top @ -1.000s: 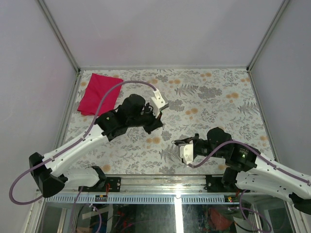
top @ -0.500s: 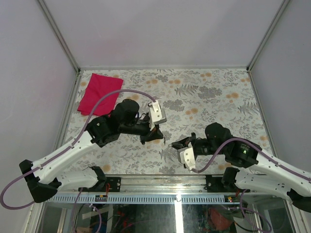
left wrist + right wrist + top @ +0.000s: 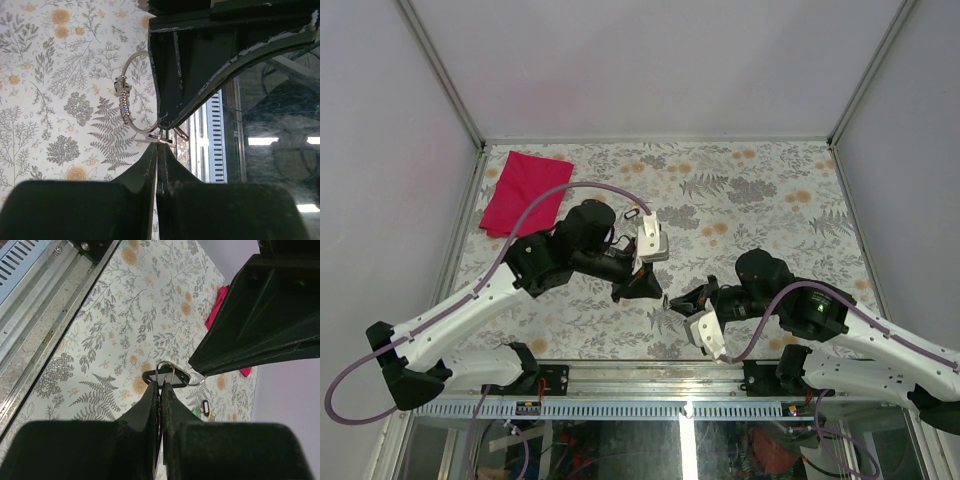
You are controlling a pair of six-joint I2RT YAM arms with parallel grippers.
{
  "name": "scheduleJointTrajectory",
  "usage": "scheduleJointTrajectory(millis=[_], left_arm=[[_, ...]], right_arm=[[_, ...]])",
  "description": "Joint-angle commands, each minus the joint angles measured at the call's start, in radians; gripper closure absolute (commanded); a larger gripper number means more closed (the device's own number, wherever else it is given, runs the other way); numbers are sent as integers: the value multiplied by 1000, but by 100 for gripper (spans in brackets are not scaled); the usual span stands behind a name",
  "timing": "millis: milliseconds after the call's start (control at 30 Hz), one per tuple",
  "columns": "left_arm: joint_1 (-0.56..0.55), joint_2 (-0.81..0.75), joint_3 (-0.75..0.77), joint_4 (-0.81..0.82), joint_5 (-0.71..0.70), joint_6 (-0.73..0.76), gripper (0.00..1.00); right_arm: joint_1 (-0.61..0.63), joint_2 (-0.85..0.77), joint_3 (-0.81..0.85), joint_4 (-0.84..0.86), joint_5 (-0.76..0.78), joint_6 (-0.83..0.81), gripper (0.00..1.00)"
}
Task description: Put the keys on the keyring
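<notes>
My two grippers meet above the near middle of the table. My right gripper [image 3: 674, 303] [image 3: 160, 386] is shut on the keyring [image 3: 125, 100], a thin silver wire ring with a small beaded charm; its wire also shows as a narrow loop [image 3: 165, 368] at the right fingertips. My left gripper [image 3: 654, 291] [image 3: 157, 146] is shut on a key: a thin metal shaft sits between its tips, touching the ring. The key's black loop-shaped head [image 3: 167, 376] shows just behind the wire. Another key [image 3: 204, 407] [image 3: 632, 213] lies on the table farther back.
A red cloth [image 3: 525, 192] lies at the far left corner of the floral table. A tiny bright green piece [image 3: 194, 411] lies next to the loose key. A metal rail [image 3: 650, 378] runs along the near edge. Plain walls enclose the other sides.
My left gripper has moved toward the near right and my right gripper has moved left, so their tips now meet at the ring. The loose key behind the left arm is uncovered.
</notes>
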State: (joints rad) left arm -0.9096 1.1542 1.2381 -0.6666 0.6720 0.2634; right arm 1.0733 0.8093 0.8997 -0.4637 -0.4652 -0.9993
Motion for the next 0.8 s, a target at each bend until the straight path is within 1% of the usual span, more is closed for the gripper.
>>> scheduleJointTrajectory(millis=[0, 767], left_arm=[[-13, 17, 41, -21, 56, 28, 100], [-45, 43, 82, -82, 70, 65, 100]], right_arm=[[-3, 6, 51, 26, -35, -32, 100], [-3, 18, 51, 36, -62, -18, 100]])
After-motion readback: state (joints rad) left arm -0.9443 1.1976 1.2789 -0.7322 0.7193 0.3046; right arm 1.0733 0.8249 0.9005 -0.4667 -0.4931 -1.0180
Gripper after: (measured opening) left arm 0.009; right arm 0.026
